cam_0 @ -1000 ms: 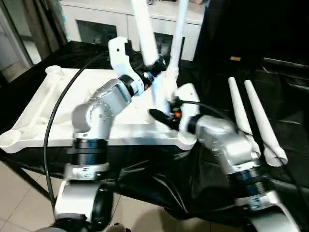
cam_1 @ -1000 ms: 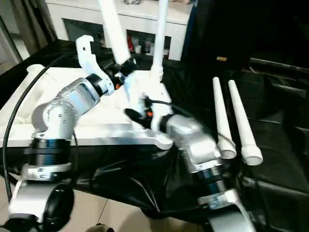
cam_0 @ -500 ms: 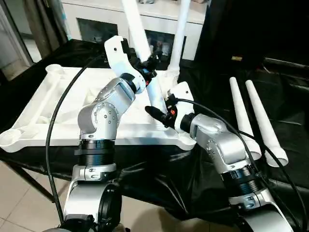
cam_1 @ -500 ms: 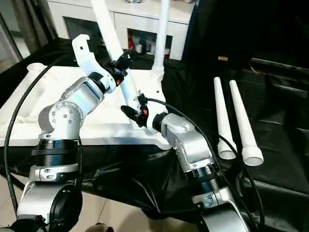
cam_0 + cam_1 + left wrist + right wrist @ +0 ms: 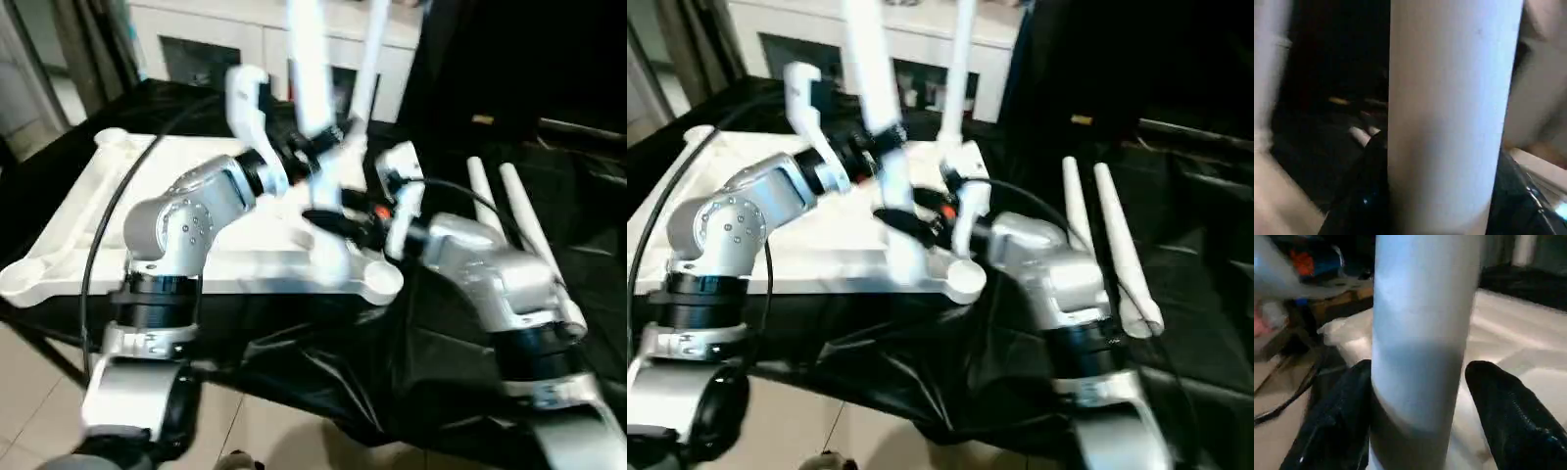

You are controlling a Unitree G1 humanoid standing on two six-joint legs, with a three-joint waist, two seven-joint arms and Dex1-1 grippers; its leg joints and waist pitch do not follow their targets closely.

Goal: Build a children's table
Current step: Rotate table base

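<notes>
White tube leg (image 5: 312, 108) standing upright between fingers of left gripper (image 5: 318, 147), clamped against both sides. Lower down, flanked by right gripper (image 5: 1422, 440); gap visible beside one finger (image 5: 1508, 416), grip unconfirmed. Tabletop (image 5: 98, 211) beneath both.

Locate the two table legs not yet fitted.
In the left eye view the two loose legs lie side by side on the black cloth, on the robot's right, beyond the right forearm and beside the tabletop.

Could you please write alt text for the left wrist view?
A white leg stands upright between the left gripper's two black fingers, which sit against its sides. Behind it lie dark cloth and part of the white tabletop.
</notes>
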